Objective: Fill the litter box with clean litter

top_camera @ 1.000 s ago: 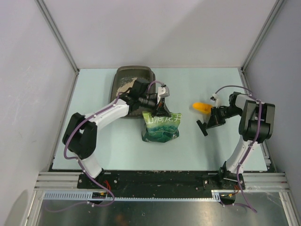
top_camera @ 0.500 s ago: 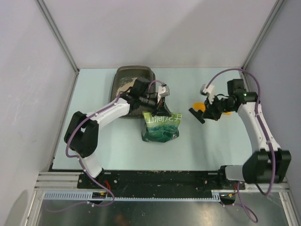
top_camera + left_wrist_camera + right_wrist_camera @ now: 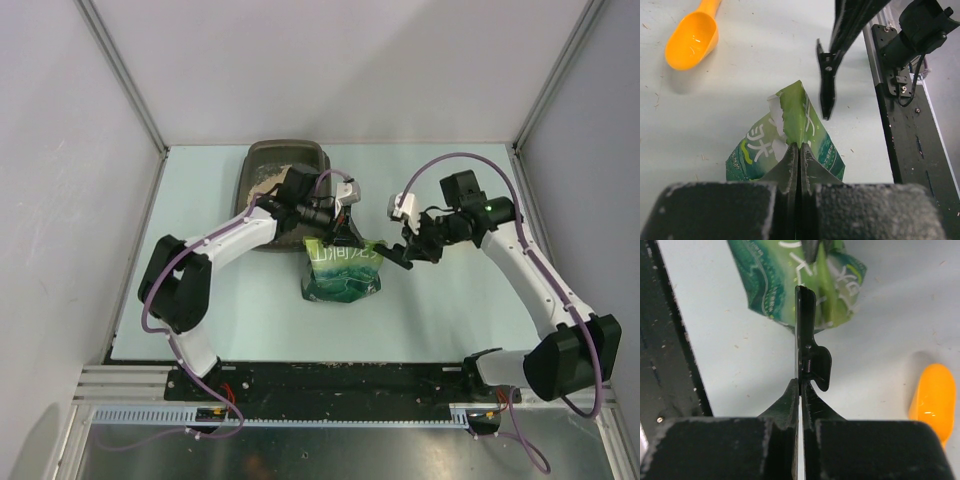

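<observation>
The litter box [image 3: 285, 153], a dark tray, sits at the back of the table with some pale clean litter [image 3: 264, 184] in it, partly under my left arm. A green printed pouch [image 3: 342, 272] lies in front of it. My left gripper [image 3: 343, 238] is shut on the pouch's top edge [image 3: 792, 107]. My right gripper [image 3: 412, 252] is shut on a black clip [image 3: 805, 330], which hangs just right of the pouch top [image 3: 790, 285]. From the left wrist the clip [image 3: 827, 82] points down beside the pouch.
An orange scoop [image 3: 690, 42] lies on the table right of the pouch, also seen as the orange scoop [image 3: 932, 397] in the right wrist view; the right arm hides it from above. Grey walls enclose the table on three sides.
My right arm has swung left from the right side with the black clip, up to the pouch's top, and now covers the scoop. The left arm and pouch have not moved.
</observation>
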Motion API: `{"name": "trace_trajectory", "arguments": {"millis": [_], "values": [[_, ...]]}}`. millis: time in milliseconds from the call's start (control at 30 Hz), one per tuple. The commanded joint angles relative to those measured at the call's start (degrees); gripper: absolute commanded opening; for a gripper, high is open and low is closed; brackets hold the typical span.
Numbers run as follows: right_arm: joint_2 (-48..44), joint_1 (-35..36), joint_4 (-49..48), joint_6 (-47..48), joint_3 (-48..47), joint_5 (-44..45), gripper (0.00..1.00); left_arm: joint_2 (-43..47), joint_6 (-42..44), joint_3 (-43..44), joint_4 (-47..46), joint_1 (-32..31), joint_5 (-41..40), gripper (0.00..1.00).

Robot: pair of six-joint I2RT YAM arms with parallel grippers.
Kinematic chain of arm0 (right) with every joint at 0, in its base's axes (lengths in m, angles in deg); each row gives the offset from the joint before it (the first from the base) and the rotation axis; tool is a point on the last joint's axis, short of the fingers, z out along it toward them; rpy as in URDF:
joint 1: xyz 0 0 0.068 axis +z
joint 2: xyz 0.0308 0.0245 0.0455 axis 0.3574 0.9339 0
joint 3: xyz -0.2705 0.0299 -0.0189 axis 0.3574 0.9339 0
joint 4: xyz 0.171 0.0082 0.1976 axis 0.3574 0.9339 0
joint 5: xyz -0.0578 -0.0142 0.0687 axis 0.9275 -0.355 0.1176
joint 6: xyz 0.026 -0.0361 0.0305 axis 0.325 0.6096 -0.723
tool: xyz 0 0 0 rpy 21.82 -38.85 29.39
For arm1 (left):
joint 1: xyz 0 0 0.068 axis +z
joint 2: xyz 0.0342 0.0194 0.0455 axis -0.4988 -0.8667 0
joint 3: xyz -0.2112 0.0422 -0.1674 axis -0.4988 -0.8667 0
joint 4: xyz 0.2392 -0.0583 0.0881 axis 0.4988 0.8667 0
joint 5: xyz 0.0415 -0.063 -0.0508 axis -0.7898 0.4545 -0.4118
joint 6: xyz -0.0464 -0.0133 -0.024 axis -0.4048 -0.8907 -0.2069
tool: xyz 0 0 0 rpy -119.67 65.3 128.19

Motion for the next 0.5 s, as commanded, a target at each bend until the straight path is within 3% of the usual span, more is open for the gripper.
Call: {"name": "trace_trajectory", "arguments": {"millis": [0, 67, 167, 200, 300, 467], "values": [[1.46, 2.16, -8.79, -5.77, -0.56, 2.67, 0.00, -0.06, -1.22, 1.81, -2.39, -0.41, 2.59, 0.00], [1.98, 2.78, -10.72, -7.26, -0.56, 3.10, 0.00, -0.15, -1.31, 1.90, -2.39, -0.41, 2.76, 0.01], [2.51, 3.48, -11.34, -8.06, -0.56, 3.63, 0.00, -0.33, -1.48, 2.07, -2.39, -0.41, 2.94, 0.14], [2.78, 3.57, -11.43, -8.15, -0.56, 3.72, 0.00, -0.24, -1.48, 2.16, -2.39, -0.41, 3.11, 0.24], [3.13, 3.84, -12.04, -9.47, -0.56, 3.99, 0.00, -0.67, -1.57, 2.51, -2.39, -0.41, 4.17, 0.33], [3.48, 4.10, -12.92, -10.44, -0.56, 4.69, 0.00, -2.61, -2.27, 4.36, -2.39, -0.50, 6.89, 0.34]]}}
